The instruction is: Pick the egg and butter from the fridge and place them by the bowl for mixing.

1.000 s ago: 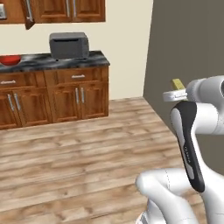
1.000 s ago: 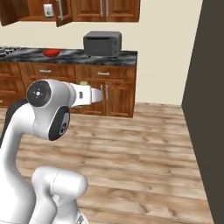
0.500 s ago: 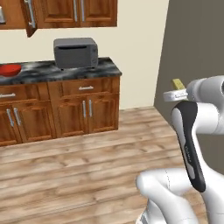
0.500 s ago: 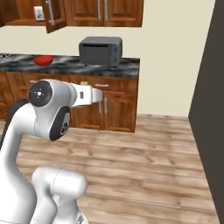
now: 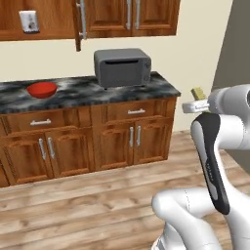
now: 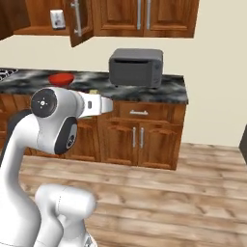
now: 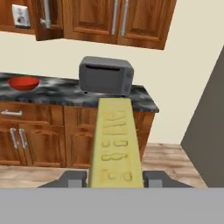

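Base has swung round, so both base views shifted. The microwave (image 5: 122, 67) and red bowl (image 5: 42, 90) on the counter (image 5: 73, 93) now sit more central and look nearer.

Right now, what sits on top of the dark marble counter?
On the counter stand a grey microwave and a red bowl. In the hand view, the butter in the gripper covers part of it.

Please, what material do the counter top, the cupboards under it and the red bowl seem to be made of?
Counter top: looks like polished stone, perhaps marble or granite, from its mottled grey-black pattern.
Cupboards: reddish-brown wood with visible grain, smooth finish; their handles look like metal.
Red bowl: plain, even red; plastic or glazed ceramic, the rendering leaves it open.
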Controlling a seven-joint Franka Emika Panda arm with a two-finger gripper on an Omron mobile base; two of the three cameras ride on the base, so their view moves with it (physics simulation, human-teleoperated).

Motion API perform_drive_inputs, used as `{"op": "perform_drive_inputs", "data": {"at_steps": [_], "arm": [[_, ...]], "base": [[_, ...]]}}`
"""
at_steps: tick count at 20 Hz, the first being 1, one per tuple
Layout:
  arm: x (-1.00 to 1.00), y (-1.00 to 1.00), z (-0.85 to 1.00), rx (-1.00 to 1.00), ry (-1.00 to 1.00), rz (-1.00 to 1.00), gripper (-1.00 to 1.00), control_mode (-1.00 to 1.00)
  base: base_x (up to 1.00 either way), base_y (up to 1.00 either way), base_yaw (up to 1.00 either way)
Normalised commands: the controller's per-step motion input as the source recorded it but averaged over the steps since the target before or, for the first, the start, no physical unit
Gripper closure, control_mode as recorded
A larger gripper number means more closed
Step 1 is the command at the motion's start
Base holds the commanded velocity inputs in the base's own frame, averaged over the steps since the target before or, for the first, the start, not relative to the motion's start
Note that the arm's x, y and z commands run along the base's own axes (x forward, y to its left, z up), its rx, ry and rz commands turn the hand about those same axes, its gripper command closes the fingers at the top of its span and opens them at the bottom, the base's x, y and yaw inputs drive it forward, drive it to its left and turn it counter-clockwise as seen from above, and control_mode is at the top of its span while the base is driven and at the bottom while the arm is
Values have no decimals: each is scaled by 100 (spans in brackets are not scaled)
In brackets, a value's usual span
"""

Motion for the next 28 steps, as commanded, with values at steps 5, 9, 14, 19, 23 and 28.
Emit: {"op": "perform_drive_inputs", "data": {"at_steps": [5, 9, 14, 19, 23, 28], "arm": [[0, 0, 0, 0, 0, 0, 100, 100], [0, 0, 0, 0, 0, 0, 100, 100], [0, 0, 0, 0, 0, 0, 100, 100], [0, 0, 0, 0, 0, 0, 100, 100], [0, 0, 0, 0, 0, 0, 100, 100], [0, 0, 0, 0, 0, 0, 100, 100]], "base": [[58, 100, 0], [-5, 99, 0], [36, 100, 0], [72, 100, 0], [99, 82, -2], [98, 8, -1]]}}
